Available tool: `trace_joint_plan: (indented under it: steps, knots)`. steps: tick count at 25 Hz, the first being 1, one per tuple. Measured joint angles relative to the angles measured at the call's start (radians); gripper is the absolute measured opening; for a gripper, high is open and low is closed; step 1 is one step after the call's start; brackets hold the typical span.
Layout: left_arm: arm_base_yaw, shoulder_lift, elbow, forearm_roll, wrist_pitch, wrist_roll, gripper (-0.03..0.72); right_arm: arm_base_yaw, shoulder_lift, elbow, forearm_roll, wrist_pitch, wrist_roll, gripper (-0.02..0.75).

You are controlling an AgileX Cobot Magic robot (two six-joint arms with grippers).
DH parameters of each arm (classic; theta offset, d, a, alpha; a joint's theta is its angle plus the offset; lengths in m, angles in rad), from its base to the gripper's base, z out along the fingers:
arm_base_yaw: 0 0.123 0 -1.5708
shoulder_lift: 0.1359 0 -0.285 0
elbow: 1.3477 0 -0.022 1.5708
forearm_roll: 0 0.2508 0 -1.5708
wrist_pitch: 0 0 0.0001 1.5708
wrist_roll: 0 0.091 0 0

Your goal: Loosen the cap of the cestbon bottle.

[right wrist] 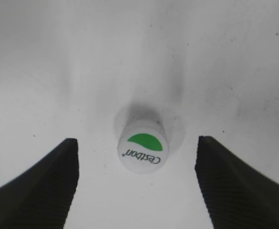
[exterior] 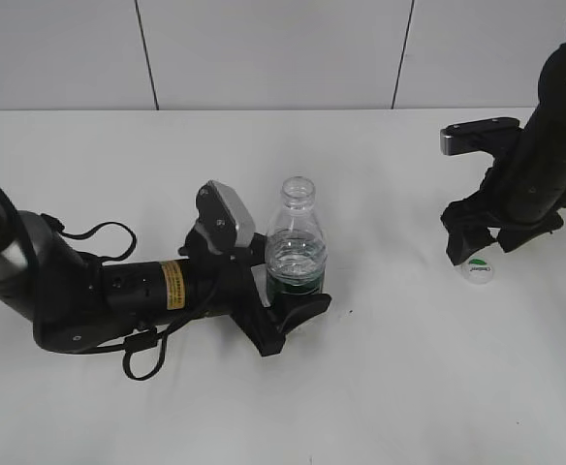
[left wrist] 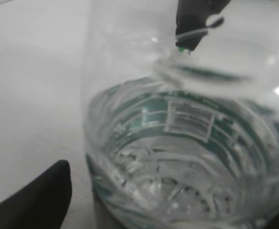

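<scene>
The table carries everything. Low at centre frame the left gripper stands open around the cestbon bottle at its label, upright, its mouth uncapped. At right the cap lies on the table under the right gripper, whose fingers stand wide apart. A straight lift clear would finish cleanly. The bottle's base and one left fingertip stay hidden.

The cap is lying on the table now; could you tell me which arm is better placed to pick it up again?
Right. Its open fingers straddle the cap, while the left gripper is around the bottle.
</scene>
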Motion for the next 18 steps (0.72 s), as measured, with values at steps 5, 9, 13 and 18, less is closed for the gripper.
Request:
trace_joint_plan:
  steps: [5, 9, 13, 18]
  knots:
    - [0.0, 0.0, 0.031, -0.015, -0.085, 0.0, 0.564, 0.0, 0.0, 0.0, 0.002, 0.006, -0.001, 0.577]
    - [0.0, 0.0, 0.038, -0.02, -0.121, 0.0, 0.566, 0.0, 0.0, 0.0, 0.003, 0.007, -0.005, 0.577]
    - [0.0, -0.013, 0.038, -0.025, -0.138, 0.001, 0.566, 0.0, 0.0, 0.0, 0.003, 0.007, -0.006, 0.577]
    - [0.0, -0.095, 0.039, -0.027, -0.138, 0.001, 0.566, 0.0, -0.001, 0.0, 0.003, 0.007, -0.006, 0.577]
